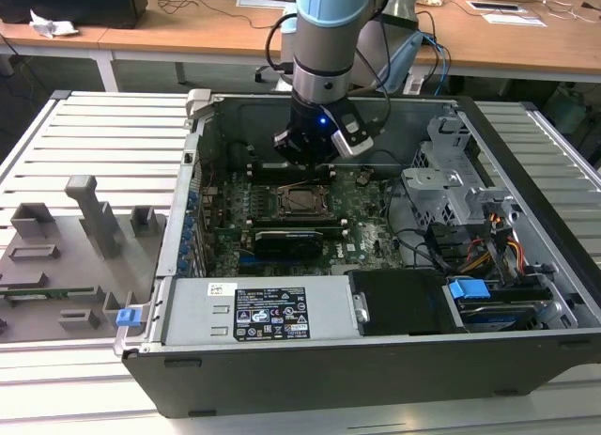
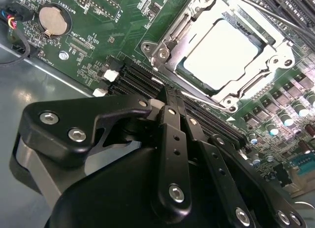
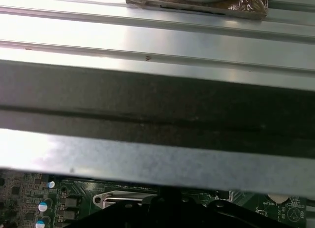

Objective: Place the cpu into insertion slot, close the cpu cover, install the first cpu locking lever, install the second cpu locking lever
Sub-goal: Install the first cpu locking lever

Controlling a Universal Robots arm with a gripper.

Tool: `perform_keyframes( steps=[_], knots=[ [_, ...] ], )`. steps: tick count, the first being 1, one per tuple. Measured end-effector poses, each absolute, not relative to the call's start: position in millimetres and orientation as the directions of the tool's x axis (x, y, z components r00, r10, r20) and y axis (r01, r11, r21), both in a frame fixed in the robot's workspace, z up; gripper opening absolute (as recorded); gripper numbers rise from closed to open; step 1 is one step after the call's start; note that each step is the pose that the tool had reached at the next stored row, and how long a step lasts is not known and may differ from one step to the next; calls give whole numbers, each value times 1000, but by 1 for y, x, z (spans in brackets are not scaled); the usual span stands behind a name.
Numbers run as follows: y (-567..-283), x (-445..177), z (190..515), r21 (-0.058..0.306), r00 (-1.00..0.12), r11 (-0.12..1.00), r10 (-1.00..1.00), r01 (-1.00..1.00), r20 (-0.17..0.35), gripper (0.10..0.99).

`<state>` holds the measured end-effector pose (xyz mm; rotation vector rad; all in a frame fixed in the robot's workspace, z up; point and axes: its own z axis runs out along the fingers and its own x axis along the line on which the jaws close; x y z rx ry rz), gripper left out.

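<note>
We see an open computer case (image 1: 526, 256) lying on a slatted metal table (image 1: 103, 134), with wooden desks (image 1: 188, 31) behind it and a grey fixture tray (image 1: 66, 256) to the exterior view's left. Inside lies the green motherboard (image 1: 366, 233). In the second wrist view the cpu (image 2: 221, 53) sits flat in the insertion slot (image 2: 184, 70), its pale metal top bright with glare, and the cpu cover (image 2: 170, 38) lies closed around it (a silver frame with screws at the corners). The gripper (image 1: 315, 153) hangs over the board just behind the socket, holding nothing; its fingers (image 2: 170, 139) appear pressed together above the black memory slots (image 2: 133, 80).
</note>
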<state>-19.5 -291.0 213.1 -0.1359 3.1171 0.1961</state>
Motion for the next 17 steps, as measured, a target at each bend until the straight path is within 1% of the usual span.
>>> perform_keyframes(
  steps=[17],
  knots=[
    [-291,-17,208,123,-996,989,-84,-86,-21,106]
  ],
)
